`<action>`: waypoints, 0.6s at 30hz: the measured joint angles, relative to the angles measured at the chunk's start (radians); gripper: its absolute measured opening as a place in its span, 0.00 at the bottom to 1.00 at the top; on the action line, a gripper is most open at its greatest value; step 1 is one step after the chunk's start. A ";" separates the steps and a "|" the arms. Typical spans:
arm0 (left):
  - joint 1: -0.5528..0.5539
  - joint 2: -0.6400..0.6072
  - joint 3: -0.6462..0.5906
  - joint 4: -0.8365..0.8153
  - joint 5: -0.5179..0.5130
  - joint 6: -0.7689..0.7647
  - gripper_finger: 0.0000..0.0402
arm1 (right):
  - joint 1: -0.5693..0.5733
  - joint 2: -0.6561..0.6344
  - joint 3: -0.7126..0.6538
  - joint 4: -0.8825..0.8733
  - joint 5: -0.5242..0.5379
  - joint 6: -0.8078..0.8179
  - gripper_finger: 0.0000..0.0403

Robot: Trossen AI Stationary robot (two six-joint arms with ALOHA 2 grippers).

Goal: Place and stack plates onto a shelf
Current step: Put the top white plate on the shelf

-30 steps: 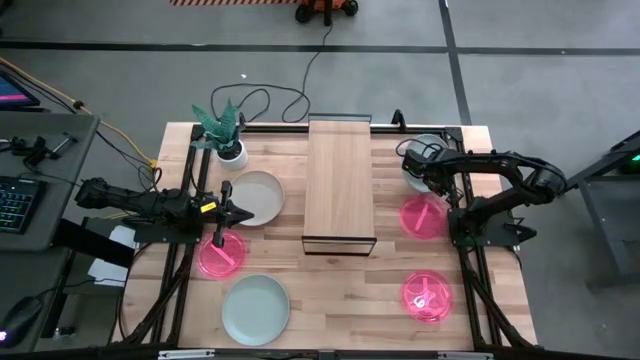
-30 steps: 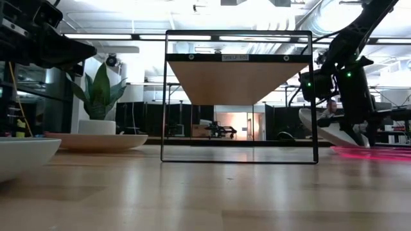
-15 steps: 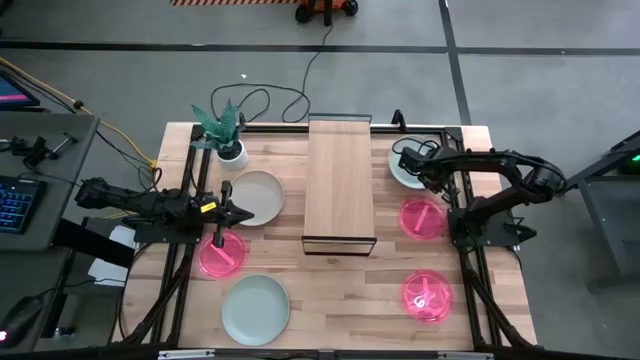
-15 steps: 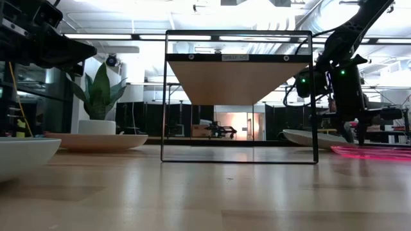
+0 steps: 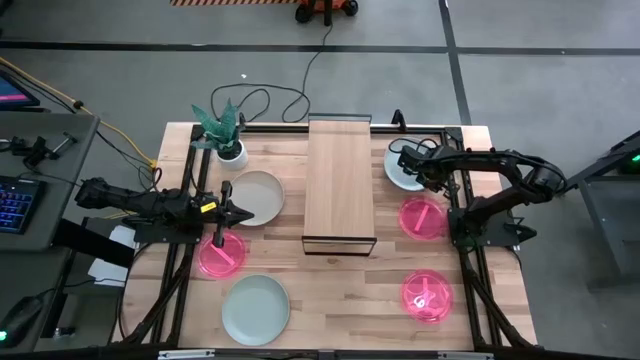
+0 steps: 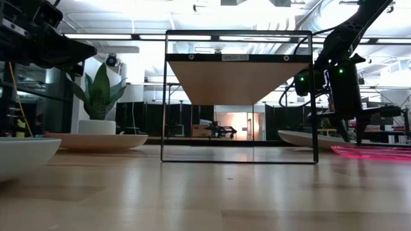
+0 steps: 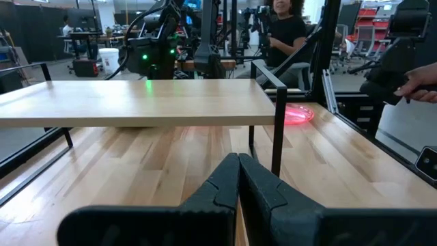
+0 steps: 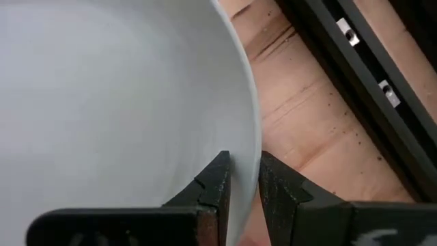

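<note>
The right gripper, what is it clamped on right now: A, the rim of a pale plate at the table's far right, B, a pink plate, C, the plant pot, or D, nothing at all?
A: the right gripper has a finger on either side of the pale plate's rim, and the high view shows that plate by the shelf's far right end.

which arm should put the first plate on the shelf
Right. Its gripper already pinches the rim of the pale plate beside the shelf. The left gripper hangs shut and empty across the table.
</note>
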 joint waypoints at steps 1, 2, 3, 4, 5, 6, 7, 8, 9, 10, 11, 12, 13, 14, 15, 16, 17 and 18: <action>0.000 0.000 0.000 0.000 0.000 0.000 0.00 | 0.000 0.000 0.000 -0.002 -0.001 -0.011 0.13; 0.000 0.000 0.000 0.000 0.000 0.000 0.00 | 0.000 0.000 0.000 -0.003 -0.001 -0.019 0.13; 0.000 0.000 0.000 0.000 0.000 0.000 0.00 | 0.000 0.000 0.000 -0.003 -0.001 -0.021 0.13; 0.000 0.000 0.000 0.000 0.000 0.000 0.00 | 0.000 0.000 0.000 -0.003 -0.001 -0.021 0.13; 0.000 0.000 0.000 0.000 0.000 0.000 0.00 | 0.000 0.000 0.000 -0.003 -0.001 -0.022 0.13; 0.000 0.000 0.000 0.000 0.000 0.000 0.00 | 0.000 0.000 0.000 -0.004 -0.001 -0.029 0.13; 0.000 0.000 0.000 0.000 0.000 0.000 0.00 | 0.000 0.000 0.000 -0.004 -0.001 -0.034 0.13; 0.000 0.000 0.000 0.000 0.000 0.000 0.00 | 0.000 -0.001 0.000 -0.004 -0.001 -0.044 0.13; 0.000 0.000 0.000 0.000 0.000 0.000 0.00 | 0.000 -0.001 0.000 -0.004 0.000 -0.058 0.13; 0.000 0.000 0.000 0.000 0.000 0.000 0.00 | 0.000 -0.005 0.000 -0.005 0.002 -0.076 0.13; 0.000 0.000 0.000 0.000 0.000 0.000 0.00 | 0.000 -0.011 0.000 -0.007 0.004 -0.087 0.13; 0.000 0.000 0.000 0.000 0.000 0.000 0.00 | 0.000 -0.019 0.000 -0.010 0.007 -0.100 0.13; 0.000 0.000 0.000 0.000 0.000 0.000 0.00 | 0.000 -0.030 0.000 -0.016 0.007 -0.107 0.13; 0.000 0.000 0.000 0.000 0.000 0.000 0.00 | 0.000 -0.044 0.000 -0.025 0.012 -0.108 0.13; 0.000 0.000 0.000 0.000 0.000 0.000 0.00 | 0.000 -0.058 0.000 -0.035 0.019 -0.108 0.13; 0.000 0.000 0.000 0.000 0.000 0.000 0.00 | 0.000 -0.073 0.000 -0.044 0.023 -0.107 0.13; 0.000 0.000 0.000 0.000 0.000 0.000 0.00 | 0.000 -0.090 0.000 -0.053 0.028 -0.109 0.13; 0.000 0.000 0.000 0.000 0.000 0.000 0.00 | 0.000 -0.107 0.000 -0.060 0.034 -0.116 0.13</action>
